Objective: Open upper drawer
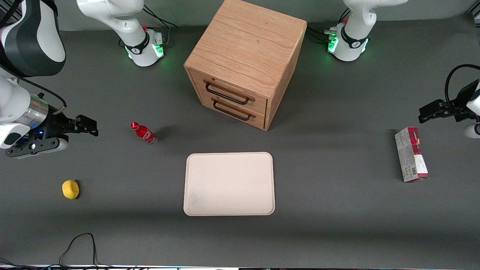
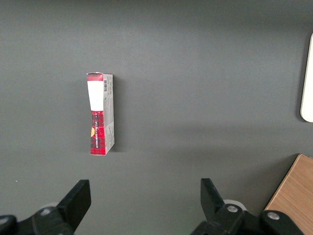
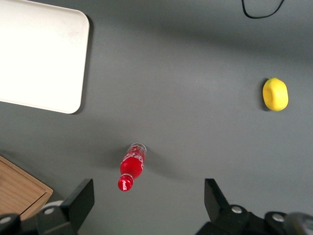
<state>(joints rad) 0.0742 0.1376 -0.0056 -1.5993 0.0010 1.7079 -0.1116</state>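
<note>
The oak cabinet [image 1: 245,48] stands at the middle of the table, farther from the front camera than the tray. Its upper drawer [image 1: 225,88] sits shut, flush with the cabinet face, and its thin black bar handle [image 1: 227,96] is free. The lower drawer [image 1: 240,118] beneath it is shut too. My gripper [image 1: 89,126] hovers toward the working arm's end of the table, well apart from the cabinet, open with nothing between its fingers. In the right wrist view the gripper [image 3: 149,198] hangs above a red bottle [image 3: 132,165], with one cabinet corner [image 3: 19,188] showing.
A red bottle [image 1: 144,133] stands between my gripper and the cabinet. A yellow round object [image 1: 70,189] lies nearer the front camera. A cream tray [image 1: 229,183] lies in front of the drawers. A red-and-white box [image 1: 411,154] lies toward the parked arm's end.
</note>
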